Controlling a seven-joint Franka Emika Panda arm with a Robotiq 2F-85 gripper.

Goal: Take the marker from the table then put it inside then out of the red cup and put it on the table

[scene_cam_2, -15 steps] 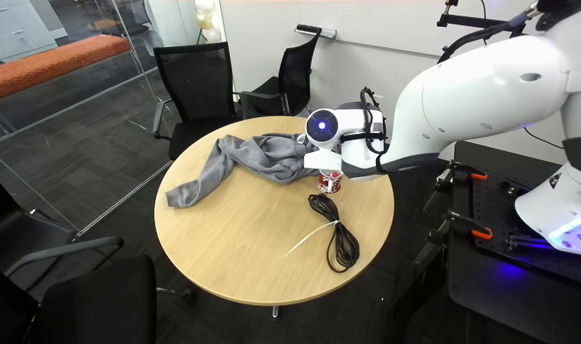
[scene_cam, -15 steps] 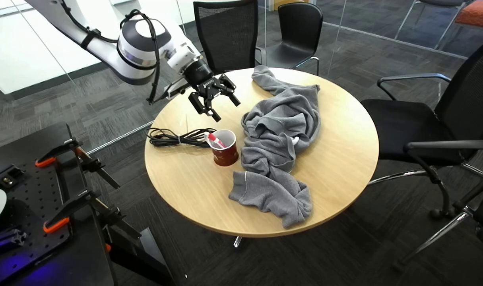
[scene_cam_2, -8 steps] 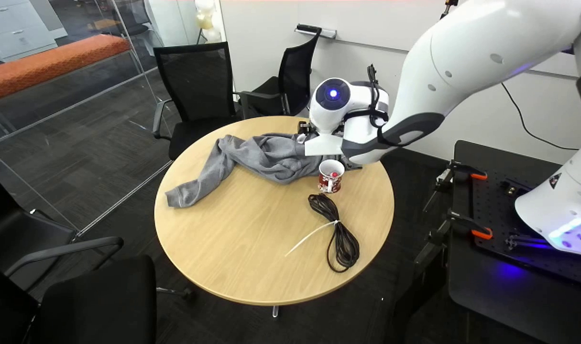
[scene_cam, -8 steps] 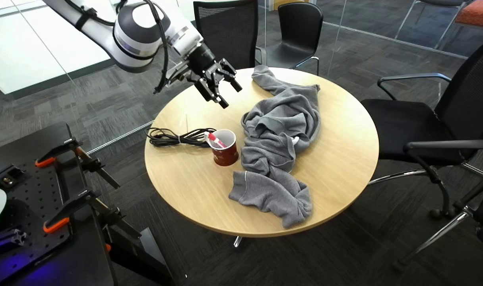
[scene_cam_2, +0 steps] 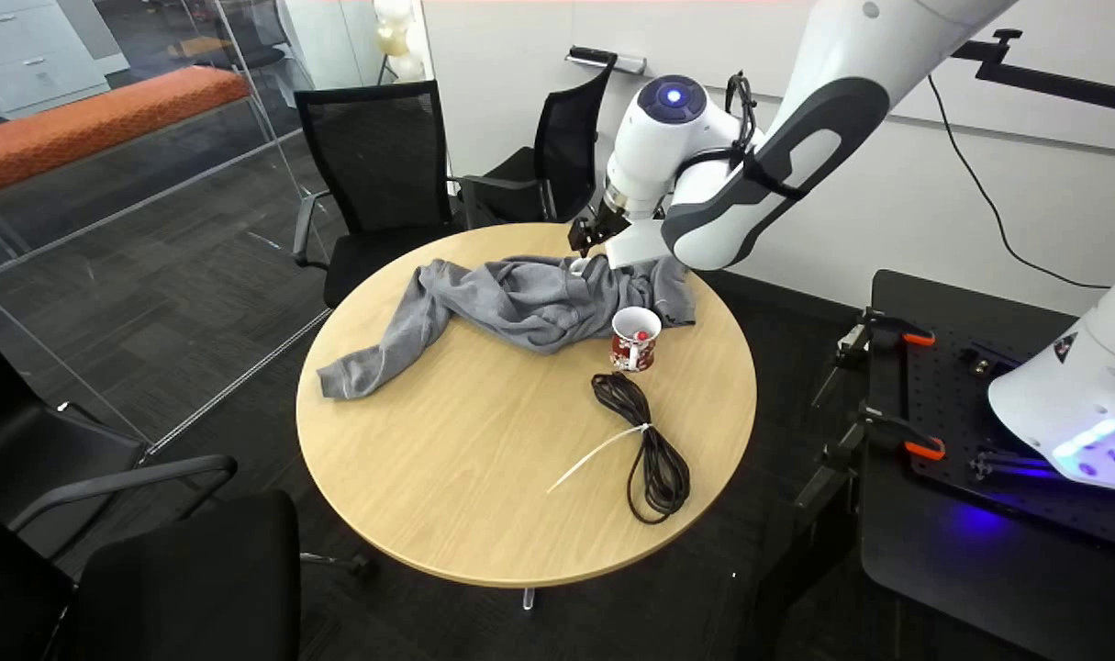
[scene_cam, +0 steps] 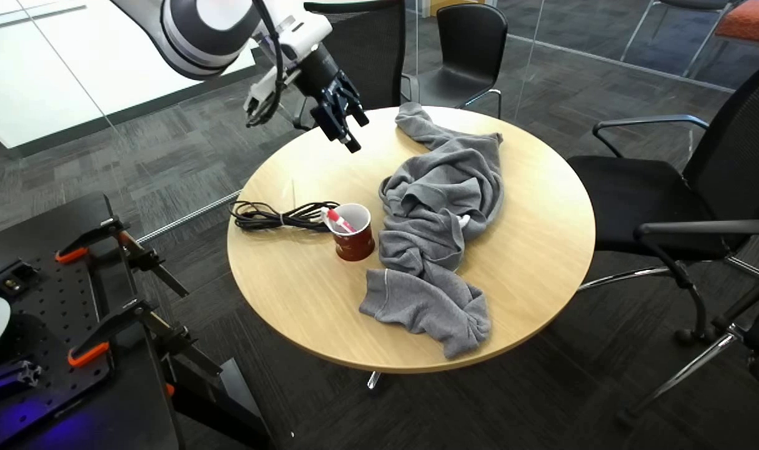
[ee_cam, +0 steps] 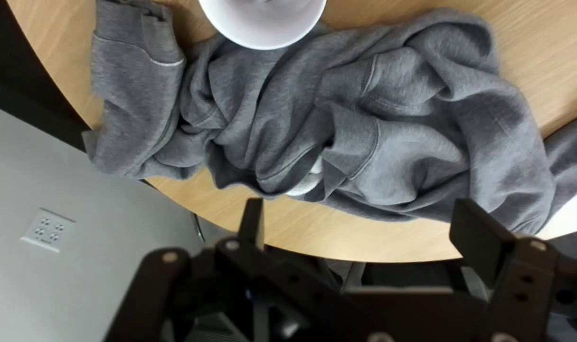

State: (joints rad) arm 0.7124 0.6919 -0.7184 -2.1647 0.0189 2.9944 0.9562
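Note:
The red-and-white marker [scene_cam: 340, 220] leans inside the red cup [scene_cam: 355, 247], its end above the rim. Its red tip [scene_cam_2: 641, 336] shows in the cup [scene_cam_2: 623, 352] in an exterior view. The cup stands upright on the round wooden table [scene_cam: 304, 294]. My gripper [scene_cam: 358, 134] is open and empty, raised above the table and behind the cup; it also shows in an exterior view [scene_cam_2: 583, 240]. In the wrist view the fingers [ee_cam: 358, 213] are wide apart with nothing between them. The cup [ee_cam: 264, 28] is cut off at the top there, and the marker is essentially out of view.
A crumpled grey cloth [scene_cam: 438, 206] lies beside the cup, across the table. A black coiled cable [scene_cam: 279, 217] with a white tie lies on the cup's other side, close to it. Black office chairs [scene_cam: 641, 206] stand around the table.
My gripper has moved up and away from the cup, tilting as the arm rises. It stays open. The marker and cup have not moved.

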